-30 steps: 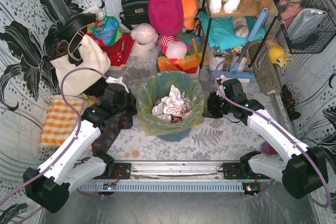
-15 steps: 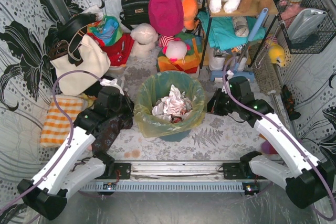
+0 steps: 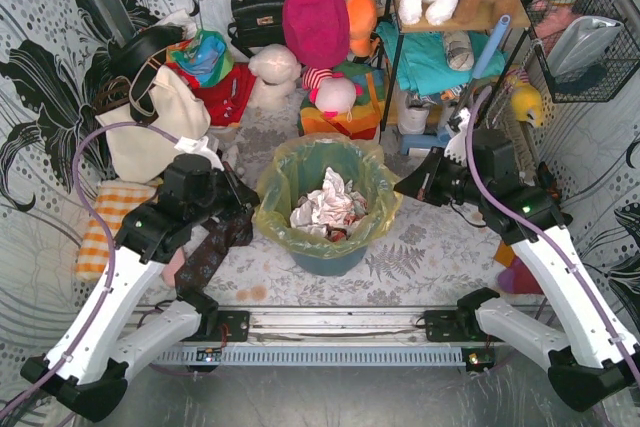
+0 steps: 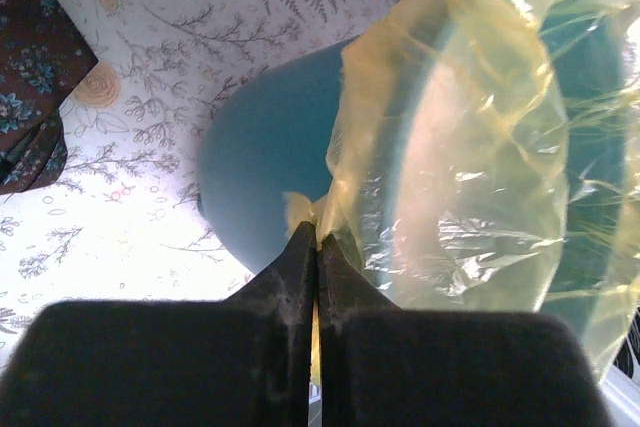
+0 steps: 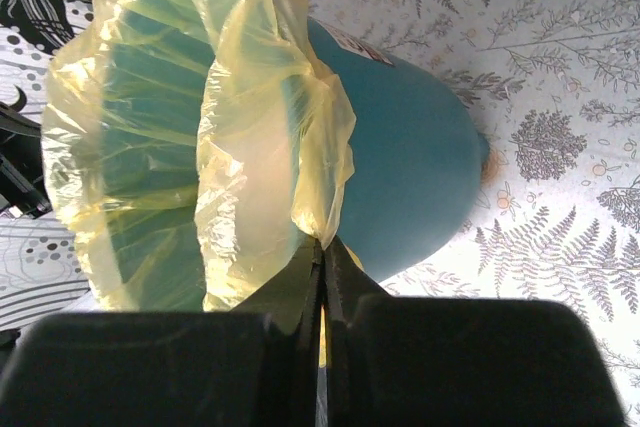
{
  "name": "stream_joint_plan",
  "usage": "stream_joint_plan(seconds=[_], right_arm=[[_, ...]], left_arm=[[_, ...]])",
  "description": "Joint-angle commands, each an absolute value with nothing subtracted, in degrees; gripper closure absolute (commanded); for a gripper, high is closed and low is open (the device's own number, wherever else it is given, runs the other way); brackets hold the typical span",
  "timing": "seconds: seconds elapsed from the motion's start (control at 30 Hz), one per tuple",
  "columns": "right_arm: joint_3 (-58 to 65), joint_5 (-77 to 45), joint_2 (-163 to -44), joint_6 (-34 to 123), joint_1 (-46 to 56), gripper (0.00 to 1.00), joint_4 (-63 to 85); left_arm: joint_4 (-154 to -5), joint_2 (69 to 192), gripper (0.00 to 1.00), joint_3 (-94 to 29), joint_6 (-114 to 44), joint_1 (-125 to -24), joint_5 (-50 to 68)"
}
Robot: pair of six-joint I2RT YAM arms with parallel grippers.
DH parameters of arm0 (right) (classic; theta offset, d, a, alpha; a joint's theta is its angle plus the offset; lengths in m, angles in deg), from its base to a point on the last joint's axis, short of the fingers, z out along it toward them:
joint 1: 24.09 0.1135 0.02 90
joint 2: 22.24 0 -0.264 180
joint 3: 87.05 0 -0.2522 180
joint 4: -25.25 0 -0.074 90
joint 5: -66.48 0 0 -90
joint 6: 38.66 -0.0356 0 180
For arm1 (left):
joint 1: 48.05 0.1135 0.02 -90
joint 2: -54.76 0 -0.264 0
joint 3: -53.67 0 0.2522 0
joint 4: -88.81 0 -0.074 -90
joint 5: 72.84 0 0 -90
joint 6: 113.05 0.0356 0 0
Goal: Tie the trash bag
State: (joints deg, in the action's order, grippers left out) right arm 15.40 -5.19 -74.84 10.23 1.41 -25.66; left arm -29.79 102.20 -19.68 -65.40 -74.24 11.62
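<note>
Both the left gripper (image 4: pixel 317 240) and the right gripper (image 5: pixel 322 245) are riding higher and farther outward than a second ago, drawing away from the teal bin (image 3: pixel 330 257). Each is clamping tight on a fold of the trash bag (image 3: pixel 283 172), jaws pressed together with only thin film between them. The left one is pinching the bag's left edge and the right one its right edge. Under that pull the yellow-green rim is stretching wider than before and flaring past the bin's lip on both sides, where earlier it was hugging the bin. The bag is still sitting inside the bin at the middle of the table (image 3: pixel 420 257), and in the wrist views its film is lifting off the teal wall. Crumpled white paper (image 3: pixel 325 209) is lying inside the bag, unmoved. Farther back on the left a cream tote (image 3: pixel 150 132) is leaning, and at the far right a wire basket (image 3: pixel 600 87) is holding a grey object (image 3: pixel 580 42).
</note>
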Motion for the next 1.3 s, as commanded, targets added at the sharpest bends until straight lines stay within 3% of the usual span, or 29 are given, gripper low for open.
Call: stream_joint_plan(seconds=[0.0, 0.6, 1.07, 1.27], right_arm=[[11.4, -5.2, -74.6, 10.6, 1.8, 1.0, -28.9], [5.3, -3.1, -73.2, 11.5, 1.8, 1.0, -34.7], [0.8, 0.7, -76.5, 9.0, 1.9, 1.0, -25.1], [1.7, -6.9, -77.2, 11.9, 1.8, 1.0, -36.8]], left_arm=[[-27.0, 101.9, 0.95, -24.1, -64.5, -74.0, 12.2], [-17.8, 103.1, 0.95, -34.7, -63.5, -74.0, 8.2], [-23.9, 106.7, 0.95, -38.5, -63.2, -73.9, 6.7], [-23.7, 107.1, 0.95, -34.8, -62.0, -74.0, 7.3]])
